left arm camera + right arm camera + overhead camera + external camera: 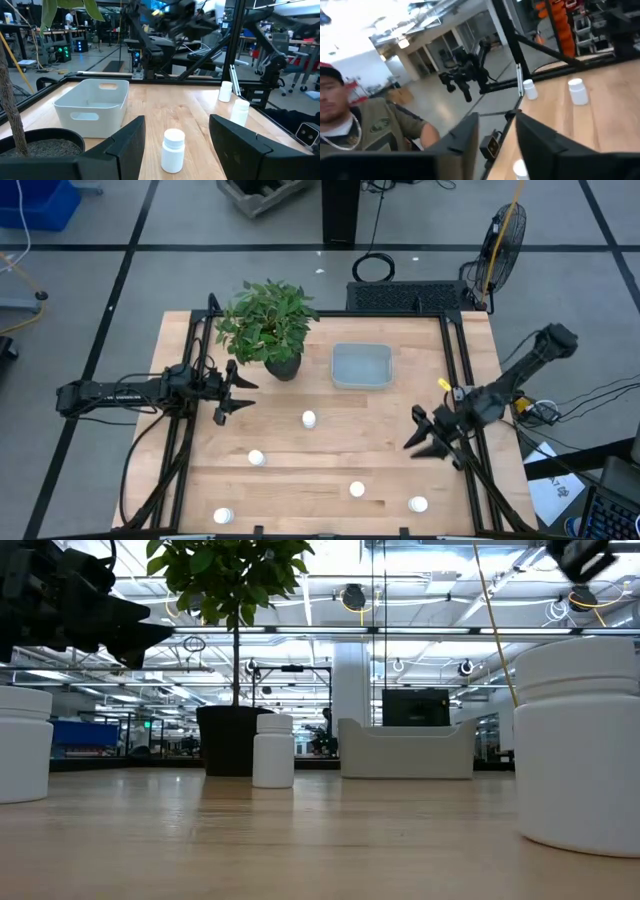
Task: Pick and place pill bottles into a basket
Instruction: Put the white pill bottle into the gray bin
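Observation:
Five small white pill bottles stand upright on the wooden table: one mid-table (309, 419), one left of centre (257, 457), and three near the front edge (223, 516) (357, 489) (418, 504). The pale grey-blue basket (361, 365) sits at the far middle, with nothing visible in it. My left gripper (235, 398) is open and empty above the table's left side, beside the plant pot. It faces the mid-table bottle (173, 150), which stands ahead of the fingers, apart from them. My right gripper (413, 430) is open and empty above the table's right side.
A leafy plant in a dark pot (281, 366) stands at the far left, close to my left gripper and left of the basket. Black frame rails run along both table sides. A person (355, 130) shows beyond the table's near edge in the right wrist view.

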`<state>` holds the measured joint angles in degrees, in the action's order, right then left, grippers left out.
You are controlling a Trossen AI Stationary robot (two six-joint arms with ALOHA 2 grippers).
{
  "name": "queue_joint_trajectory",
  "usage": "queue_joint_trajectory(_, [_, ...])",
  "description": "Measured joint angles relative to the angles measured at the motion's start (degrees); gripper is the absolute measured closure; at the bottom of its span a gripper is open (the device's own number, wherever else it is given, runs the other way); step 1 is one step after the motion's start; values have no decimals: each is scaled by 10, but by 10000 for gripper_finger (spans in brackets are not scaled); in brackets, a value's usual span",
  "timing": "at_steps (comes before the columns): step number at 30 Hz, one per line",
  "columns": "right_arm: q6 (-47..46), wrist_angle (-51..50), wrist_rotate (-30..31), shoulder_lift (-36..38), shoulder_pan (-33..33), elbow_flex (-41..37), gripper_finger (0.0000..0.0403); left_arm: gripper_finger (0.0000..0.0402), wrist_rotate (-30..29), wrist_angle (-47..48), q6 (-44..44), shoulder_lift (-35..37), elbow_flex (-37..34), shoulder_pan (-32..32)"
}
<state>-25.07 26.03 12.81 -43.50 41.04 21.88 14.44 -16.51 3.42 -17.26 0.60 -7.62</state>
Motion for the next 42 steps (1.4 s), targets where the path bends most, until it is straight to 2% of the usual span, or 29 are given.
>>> queue_joint_trajectory(5, [77,-31,94,-151,86,123,170,178,0,0,0,0,0,0])
queue_joint_trajectory(8, [86,-127,168,-223,126,209,128,178,0,0,0,0,0,0])
queue_joint_trajectory(10, [50,-238,203,-266,149,268,111,178,0,-1,0,0,0,0])
queue_joint_trajectory(14, [-103,-474,245,-340,185,384,105,178,0,-1,0,0,0,0])
queue_joint_trajectory(16, [-186,-580,239,-377,198,422,111,178,0,-1,0,0,0,0])
queue_joint_trajectory(18, [-261,-642,211,-408,205,445,117,178,0,-1,0,0,0,0])
queue_joint_trajectory(21, [-341,-666,164,-436,217,454,120,178,0,0,0,0,0,0])
queue_joint_trajectory(25, [-403,-707,114,-471,227,452,118,178,0,0,0,0,0,0])
queue_joint_trajectory(35, [-445,-709,108,-510,237,453,112,178,0,0,0,0,0,0])
queue_joint_trajectory(42, [-458,-708,77,-530,235,453,112,178,0,0,0,0,0,0])
